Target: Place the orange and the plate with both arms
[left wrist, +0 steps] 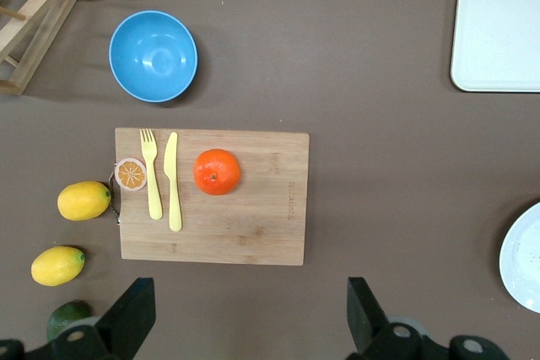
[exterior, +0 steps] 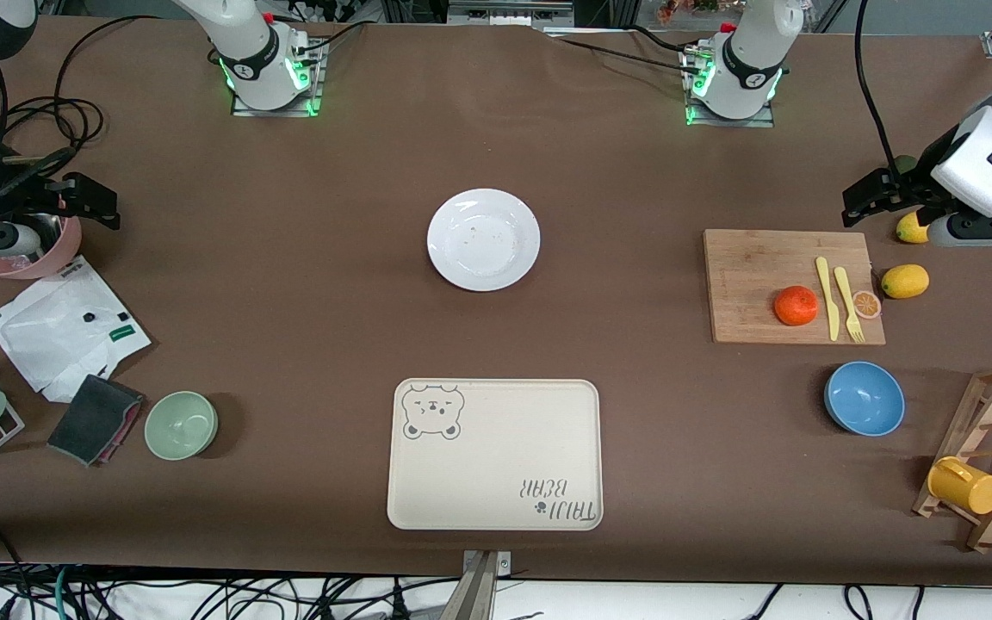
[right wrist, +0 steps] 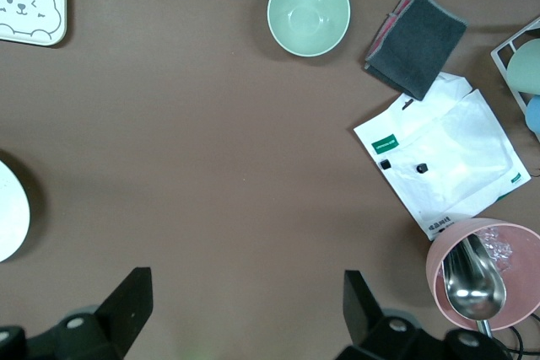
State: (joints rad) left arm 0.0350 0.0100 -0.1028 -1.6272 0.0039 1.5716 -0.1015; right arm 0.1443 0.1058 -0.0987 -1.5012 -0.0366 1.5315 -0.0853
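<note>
Resting on a wooden cutting board (exterior: 789,286) toward the left arm's end of the table (exterior: 306,284), the orange (exterior: 796,305) lies just beside a yellow knife (exterior: 827,297) and fork (exterior: 848,303). Both arms wait. Hanging above the table edge of that board, near two lemons (left wrist: 83,201), the left pincer (left wrist: 249,318) has its fingers spread wide and holds nothing. Over the table near a pink cup (right wrist: 483,273) with a spoon in it, the right pincer (right wrist: 245,314) is likewise released and empty. At mid-table sits the white plate (exterior: 483,238), bare, farther from the front camera than the bear-print tray (exterior: 494,454). A blue bowl (exterior: 864,398) and a green bowl (exterior: 181,424) stand apart.
</note>
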